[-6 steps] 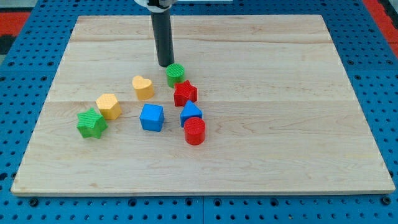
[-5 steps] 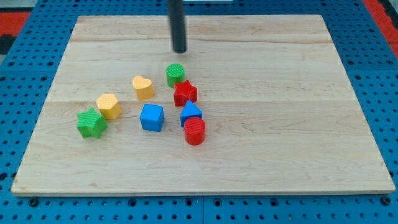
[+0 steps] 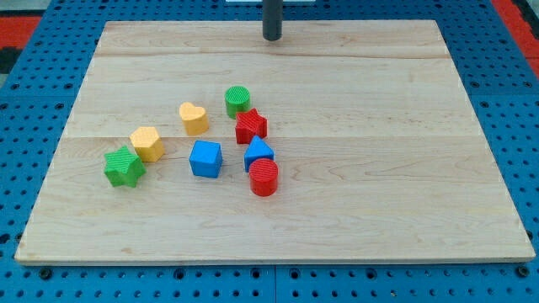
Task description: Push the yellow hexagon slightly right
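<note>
The yellow hexagon (image 3: pixel 147 143) lies on the left part of the wooden board (image 3: pixel 379 168), touching the green star (image 3: pixel 124 166) at its lower left. My tip (image 3: pixel 272 39) is at the view's top, near the board's far edge, well up and right of the hexagon and apart from every block. The yellow heart (image 3: pixel 194 118) lies up and right of the hexagon.
A green cylinder (image 3: pixel 237 101), a red star (image 3: pixel 250 126), a blue triangular block (image 3: pixel 258 153) and a red cylinder (image 3: pixel 264 178) form a column near the middle. A blue cube (image 3: pixel 205 158) sits left of them. Blue pegboard surrounds the board.
My tip has moved from just above the green cylinder up and to the right, to the board's far edge. No block has moved.
</note>
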`<state>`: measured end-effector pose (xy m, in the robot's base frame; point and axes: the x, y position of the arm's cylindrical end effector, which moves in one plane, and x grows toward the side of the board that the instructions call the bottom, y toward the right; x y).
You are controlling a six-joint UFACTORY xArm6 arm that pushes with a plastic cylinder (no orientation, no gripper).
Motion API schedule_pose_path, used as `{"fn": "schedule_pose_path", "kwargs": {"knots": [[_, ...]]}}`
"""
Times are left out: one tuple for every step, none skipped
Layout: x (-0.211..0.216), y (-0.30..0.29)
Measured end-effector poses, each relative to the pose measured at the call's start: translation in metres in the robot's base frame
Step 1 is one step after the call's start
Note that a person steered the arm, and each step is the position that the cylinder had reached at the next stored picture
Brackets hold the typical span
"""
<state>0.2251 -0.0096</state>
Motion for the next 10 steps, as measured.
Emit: {"fn": "schedule_pose_path", "kwargs": {"knots": [[0.002, -0.018], [-0.005, -0.045], [0.008, -0.102], [0.074, -0.128], [0.114, -0.193], [0.182, -0.240], [0.234, -0.236], [0.248, -0.193], [0.243, -0.168], [0.228, -0.176]]}}
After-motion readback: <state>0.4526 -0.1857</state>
